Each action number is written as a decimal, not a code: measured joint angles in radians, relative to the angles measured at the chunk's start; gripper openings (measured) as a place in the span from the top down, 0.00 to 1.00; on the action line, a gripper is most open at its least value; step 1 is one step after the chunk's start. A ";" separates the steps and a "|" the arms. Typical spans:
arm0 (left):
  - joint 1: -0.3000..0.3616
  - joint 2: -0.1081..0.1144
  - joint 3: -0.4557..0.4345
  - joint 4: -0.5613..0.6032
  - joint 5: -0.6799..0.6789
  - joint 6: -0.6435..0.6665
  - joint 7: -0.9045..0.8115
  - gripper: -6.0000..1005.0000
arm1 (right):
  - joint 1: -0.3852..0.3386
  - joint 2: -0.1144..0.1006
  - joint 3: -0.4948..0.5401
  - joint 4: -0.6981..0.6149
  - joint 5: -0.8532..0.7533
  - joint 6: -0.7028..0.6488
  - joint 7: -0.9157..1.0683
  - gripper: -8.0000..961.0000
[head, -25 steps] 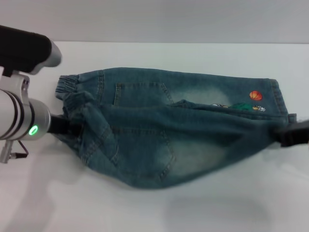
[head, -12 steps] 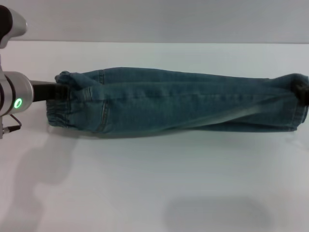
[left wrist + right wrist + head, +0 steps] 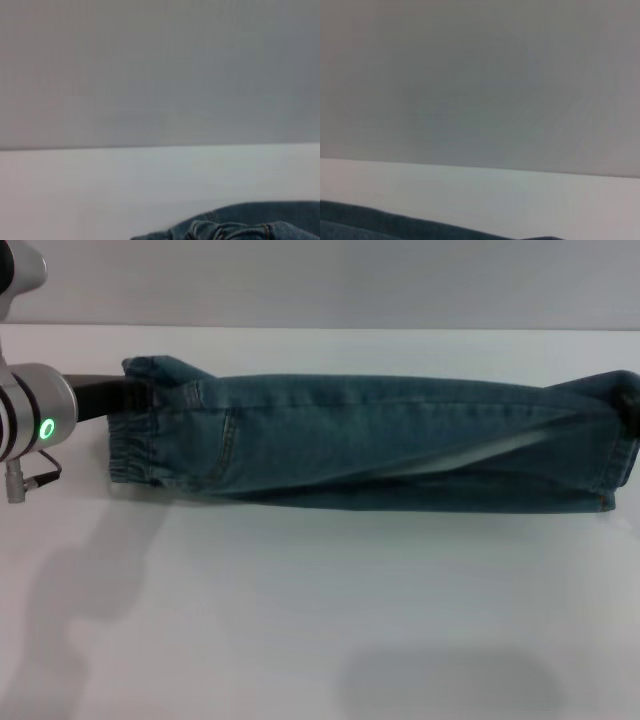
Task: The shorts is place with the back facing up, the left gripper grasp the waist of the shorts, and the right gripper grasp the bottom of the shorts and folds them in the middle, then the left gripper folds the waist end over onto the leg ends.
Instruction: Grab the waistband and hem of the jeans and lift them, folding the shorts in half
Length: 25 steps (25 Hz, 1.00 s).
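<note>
The shorts [image 3: 380, 440] lie folded lengthwise into one long blue denim strip across the white table [image 3: 300, 620]. The waist of the shorts [image 3: 135, 452], a gathered elastic band, is at the left end. My left gripper [image 3: 135, 397] is shut on its far upper corner. The bottom of the shorts [image 3: 618, 455], with its flat stitched hems, reaches the head view's right edge. There my right gripper [image 3: 630, 408] shows only as a dark patch pinching the far corner. A bunched denim fold [image 3: 240, 227] shows in the left wrist view, and a dark denim edge [image 3: 375, 222] in the right wrist view.
My silver left arm with its green light [image 3: 46, 428] reaches in from the left edge. A grey wall [image 3: 320, 280] rises behind the table's far edge. Bare white tabletop stretches in front of the shorts.
Both grippers have carried the near half of the shorts up and over onto the far half. The back pockets and the orange print are now covered. The strip's far edge is still held up off the table.
</note>
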 joint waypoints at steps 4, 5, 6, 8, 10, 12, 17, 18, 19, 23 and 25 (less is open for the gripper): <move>-0.016 0.001 -0.001 0.032 -0.010 0.048 0.000 0.85 | 0.003 -0.002 -0.002 0.034 0.001 -0.057 -0.001 0.95; -0.023 0.001 -0.002 0.043 -0.011 0.056 0.000 0.85 | 0.005 -0.002 -0.002 0.044 0.001 -0.070 -0.001 0.95; -0.030 0.001 -0.004 0.053 -0.011 0.065 0.000 0.85 | 0.008 -0.002 -0.002 0.056 0.001 -0.084 -0.001 0.95; -0.041 0.001 -0.006 0.076 -0.012 0.085 0.000 0.84 | 0.013 -0.002 -0.003 0.075 0.001 -0.110 -0.001 0.95; -0.052 0.000 -0.007 0.099 -0.016 0.103 0.000 0.84 | 0.017 -0.003 -0.003 0.089 0.001 -0.132 -0.002 0.95; -0.066 0.001 -0.007 0.121 -0.021 0.115 0.000 0.83 | 0.024 -0.004 -0.003 0.103 0.001 -0.151 -0.003 0.95; -0.084 0.001 -0.007 0.158 -0.024 0.147 0.000 0.82 | 0.041 -0.004 -0.007 0.139 0.001 -0.188 -0.004 0.95; -0.087 0.001 -0.007 0.164 -0.026 0.153 0.000 0.82 | 0.041 -0.004 -0.007 0.139 0.001 -0.188 -0.004 0.95; -0.088 0.000 -0.007 0.168 -0.029 0.158 0.000 0.81 | 0.042 -0.004 -0.008 0.142 0.001 -0.192 -0.005 0.95; -0.096 0.000 -0.007 0.187 -0.037 0.182 0.003 0.80 | 0.051 -0.005 -0.006 0.162 0.001 -0.202 -0.005 0.95; -0.106 0.001 -0.006 0.209 -0.041 0.200 0.007 0.80 | 0.061 -0.006 -0.004 0.182 0.001 -0.208 -0.005 0.95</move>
